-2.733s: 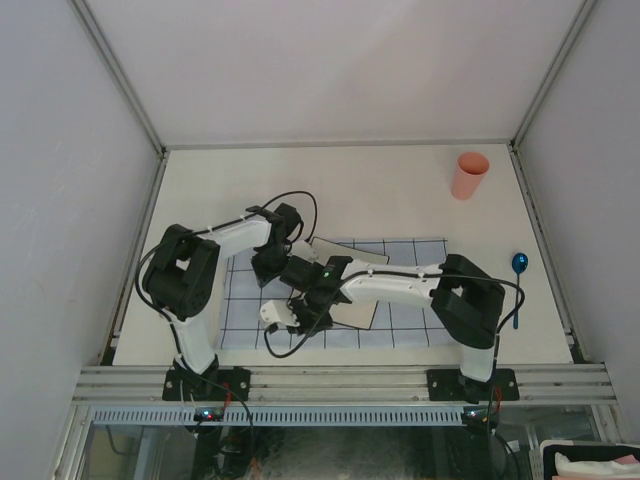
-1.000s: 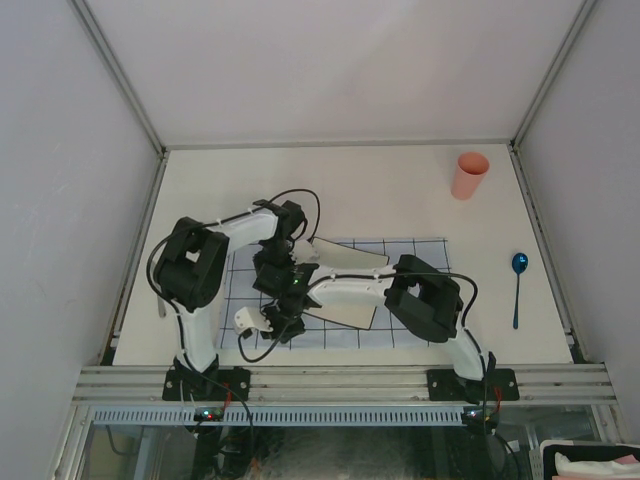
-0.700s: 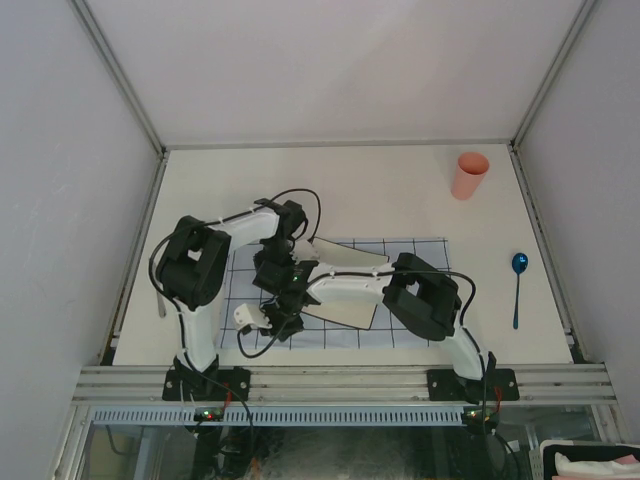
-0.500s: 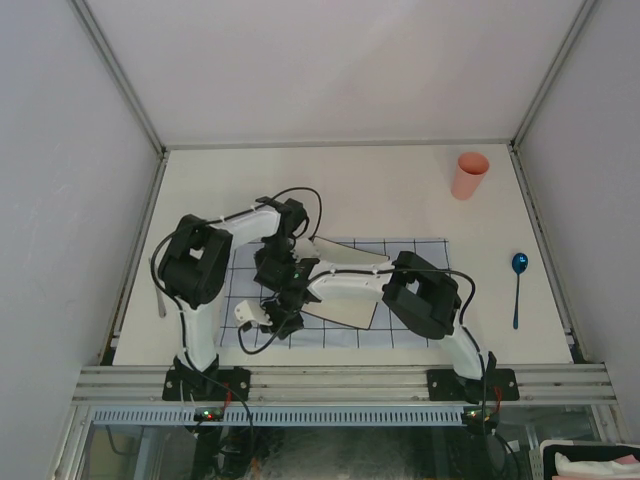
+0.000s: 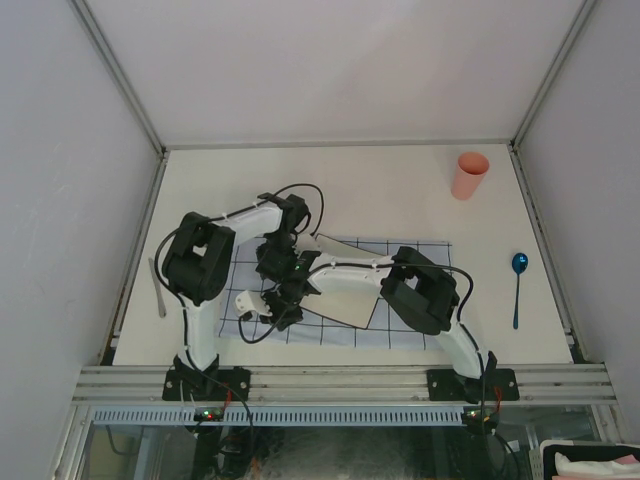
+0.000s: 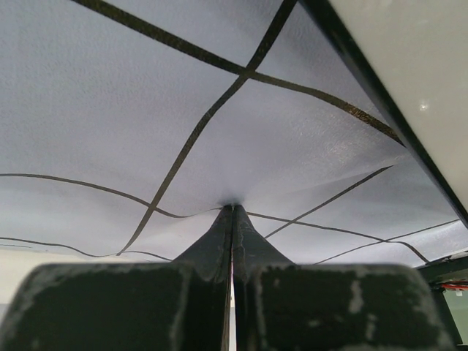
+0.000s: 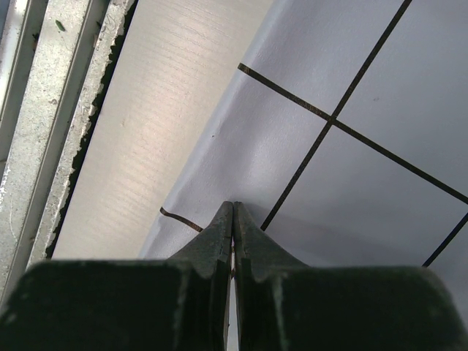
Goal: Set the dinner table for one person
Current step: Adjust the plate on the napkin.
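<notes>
On the dinner table (image 5: pixel 370 190) lies a light-blue cloth (image 5: pixel 410 335) with a dark grid. A pale board with a dark edge lies on it. My left gripper (image 5: pixel 273 262) is shut on a pinch of the cloth (image 6: pixel 146 95), which puckers at the gripper's tips (image 6: pixel 232 208). The right gripper (image 5: pixel 283 312) reaches across to the cloth's left side. It is shut on the cloth's edge (image 7: pixel 351 88), where the right gripper (image 7: pixel 233 205) meets the bare table (image 7: pixel 168 95).
A pink cup (image 5: pixel 469 175) stands at the far right. To the right of the cloth lies a blue spoon (image 5: pixel 517 285), and a silver utensil (image 5: pixel 158 290) lies by the left edge. A grey metal rail (image 7: pixel 51 88) runs along the near edge.
Both grippers are still shut on the cloth; the right one has moved to the left, while the left one has barely moved. The left elbow has swung, uncovering the silver utensil.
</notes>
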